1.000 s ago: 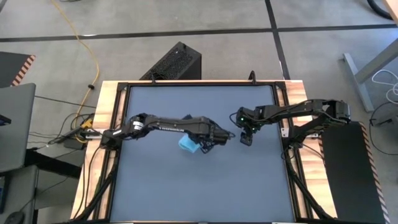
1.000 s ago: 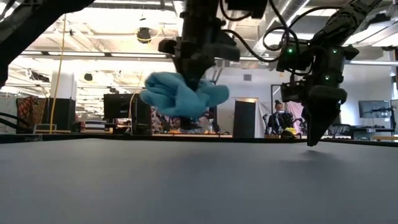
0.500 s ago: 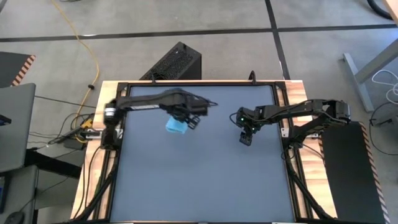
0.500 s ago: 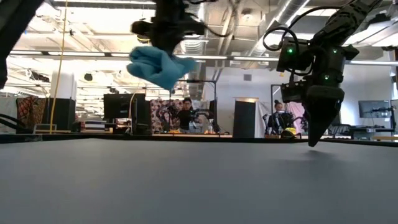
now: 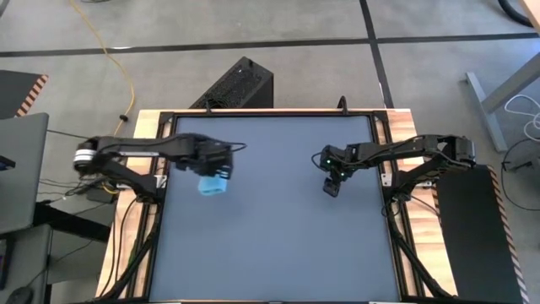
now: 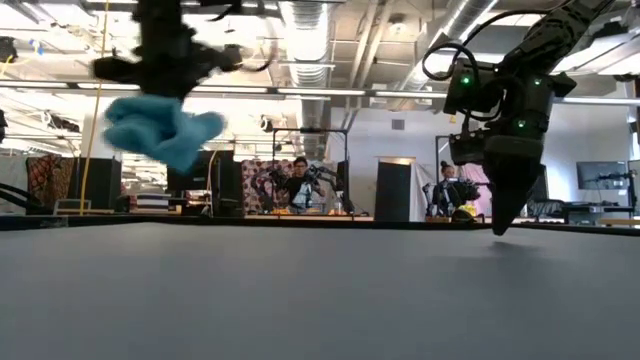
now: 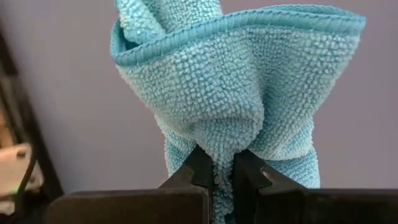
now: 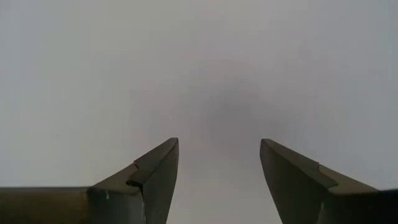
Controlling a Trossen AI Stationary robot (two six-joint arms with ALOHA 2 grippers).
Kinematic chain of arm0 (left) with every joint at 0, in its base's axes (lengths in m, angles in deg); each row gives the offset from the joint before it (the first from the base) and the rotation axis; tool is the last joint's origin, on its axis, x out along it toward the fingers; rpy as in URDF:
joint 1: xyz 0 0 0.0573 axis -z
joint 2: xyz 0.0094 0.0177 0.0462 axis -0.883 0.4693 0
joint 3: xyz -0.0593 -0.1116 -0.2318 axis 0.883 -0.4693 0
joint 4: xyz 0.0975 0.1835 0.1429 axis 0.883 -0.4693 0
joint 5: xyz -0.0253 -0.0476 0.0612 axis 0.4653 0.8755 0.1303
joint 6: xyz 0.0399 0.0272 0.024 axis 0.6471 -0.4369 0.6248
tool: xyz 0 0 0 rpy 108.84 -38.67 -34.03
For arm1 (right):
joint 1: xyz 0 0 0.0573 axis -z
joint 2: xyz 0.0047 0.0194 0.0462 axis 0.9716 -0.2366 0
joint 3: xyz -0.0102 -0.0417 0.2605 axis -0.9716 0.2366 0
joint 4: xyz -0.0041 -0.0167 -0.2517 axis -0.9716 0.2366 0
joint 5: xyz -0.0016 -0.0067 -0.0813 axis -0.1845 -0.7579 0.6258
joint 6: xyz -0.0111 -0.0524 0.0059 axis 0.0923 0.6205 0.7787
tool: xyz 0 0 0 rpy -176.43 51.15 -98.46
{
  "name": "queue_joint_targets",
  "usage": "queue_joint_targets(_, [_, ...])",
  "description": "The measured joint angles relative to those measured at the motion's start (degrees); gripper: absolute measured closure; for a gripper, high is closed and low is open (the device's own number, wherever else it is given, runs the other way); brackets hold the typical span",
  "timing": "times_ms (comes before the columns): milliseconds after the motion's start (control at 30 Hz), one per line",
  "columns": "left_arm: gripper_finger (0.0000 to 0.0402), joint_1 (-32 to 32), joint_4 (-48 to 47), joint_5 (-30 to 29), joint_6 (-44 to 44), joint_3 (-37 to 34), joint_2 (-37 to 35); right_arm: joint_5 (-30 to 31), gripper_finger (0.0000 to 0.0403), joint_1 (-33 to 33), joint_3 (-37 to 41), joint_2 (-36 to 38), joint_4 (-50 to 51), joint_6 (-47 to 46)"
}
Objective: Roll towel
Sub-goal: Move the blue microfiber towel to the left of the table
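Observation:
The sky-blue towel (image 5: 211, 185) hangs bunched in the air over the table's left part, clear of the dark grey tabletop (image 5: 278, 236); in the low view the towel (image 6: 160, 132) is well above the surface. My left gripper (image 7: 224, 169) is shut on it. My right gripper (image 8: 219, 163) stands open over the table's right part, pointing down with nothing between its fingers; the low view shows its tips (image 6: 500, 225) close above the tabletop. My left gripper pinches a gathered fold of the towel (image 7: 224, 149) between its two fingers, several layers together. The fingers come from above, pointing steeply down. The towel hangs bunched below them, slack and lifted clear of the table, a hemmed edge (image 7: 249, 25) curling across its far side.
The table's black frame and wooden side rails (image 5: 139, 169) run close beside the left gripper. A black box (image 5: 236, 84) stands on the floor behind the far edge. People and equipment (image 6: 297, 185) show in the room beyond.
My left gripper has carried the towel from the table's middle toward the left edge, rising a little and rolling about its own axis. The towel stays bunched and clear of the table throughout. My right gripper has kept its place.

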Motion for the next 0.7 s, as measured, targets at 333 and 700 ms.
queue_joint_targets(333, [0.0393,2.0,8.5,2.2,-10.7,-24.4,-15.4,-0.1,0.0149,0.0,0.0,0.0,-1.2,-7.7])
queue_joint_targets(700, [0.0393,3.5,14.9,3.8,-10.1,-34.7,-19.1,-0.1,0.0149,-0.5,0.0,0.0,-5.5,-19.2])
